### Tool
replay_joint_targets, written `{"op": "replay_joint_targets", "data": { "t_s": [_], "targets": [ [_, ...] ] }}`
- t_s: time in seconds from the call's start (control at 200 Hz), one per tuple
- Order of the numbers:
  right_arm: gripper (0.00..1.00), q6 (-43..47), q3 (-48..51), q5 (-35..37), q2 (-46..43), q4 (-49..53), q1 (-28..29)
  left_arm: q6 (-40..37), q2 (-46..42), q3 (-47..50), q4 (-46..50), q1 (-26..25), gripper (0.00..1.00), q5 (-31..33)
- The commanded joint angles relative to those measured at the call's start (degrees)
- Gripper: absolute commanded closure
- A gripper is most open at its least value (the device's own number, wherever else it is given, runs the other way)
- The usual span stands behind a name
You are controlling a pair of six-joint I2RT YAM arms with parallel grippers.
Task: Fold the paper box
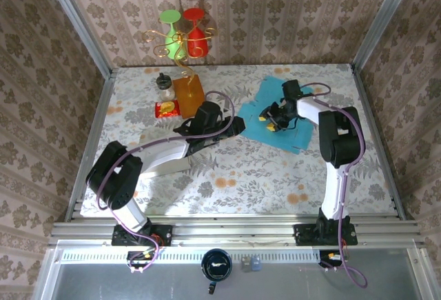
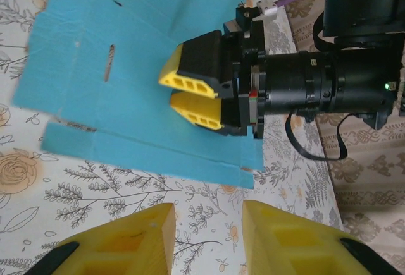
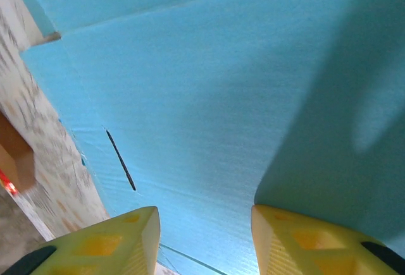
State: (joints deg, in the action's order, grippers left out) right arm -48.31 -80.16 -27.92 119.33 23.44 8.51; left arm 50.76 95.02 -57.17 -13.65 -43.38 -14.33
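Flowered table (image 1: 227,183), carrying the blue box (image 1: 253,117) spread flat and unfolded on the far half, right of centre, well clear of the near edge. Low over the box's middle, right gripper (image 2: 172,90), yellow jaws parted with nothing between them; cannot tell whether touching the sheet. Just off the box's left edge, over bare table, left gripper (image 2: 207,215), likewise released and empty, pointing toward the box.

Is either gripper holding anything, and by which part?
Nothing is held. Both the left gripper and right gripper stand open, the right over the flat blue paper box.
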Motion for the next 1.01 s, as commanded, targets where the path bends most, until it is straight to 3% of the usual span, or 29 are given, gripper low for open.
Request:
{"op": "replay_joint_targets", "data": {
  "t_s": [0.0, 0.245, 0.54, 0.7, 0.805, 0.91, 1.0],
  "targets": [
    [0.55, 5.8, 0.3, -0.8, 1.2, 7.1, 3.1, 3.3, -0.9, 2.9, -1.4, 0.9, 0.67, 1.8],
    [0.55, 12.9, 3.1, 0.4, -2.4, 11.1, 7.3, 4.0, -3.7, 6.4, -1.2, 1.0, 0.66, 2.9],
    [0.55, 14.1, 11.5, 4.0, -20.2, 9.2, 7.2, 0.0, -7.1, 7.3, 5.6, 1.7, 0.63, 4.2],
    [0.55, 8.0, 17.5, 4.8, -30.0, 7.7, 6.0, -4.7, -5.3, 2.5, 12.9, 4.5, 0.62, 1.9],
    [0.55, -1.3, 25.6, 3.3, -36.7, -0.3, 4.9, -6.6, -2.7, -1.7, 19.1, 5.8, 0.61, -0.4],
    [0.55, -8.4, 32.6, 2.8, -43.1, -8.3, 3.7, -0.6, -1.6, -0.7, 19.0, 5.5, 0.60, -2.4],
    [0.55, -10.0, 33.5, 2.1, -43.1, -10.5, 2.3, 11.3, -1.7, 4.0, 12.6, 4.4, 0.60, -3.2]
  ]
}}
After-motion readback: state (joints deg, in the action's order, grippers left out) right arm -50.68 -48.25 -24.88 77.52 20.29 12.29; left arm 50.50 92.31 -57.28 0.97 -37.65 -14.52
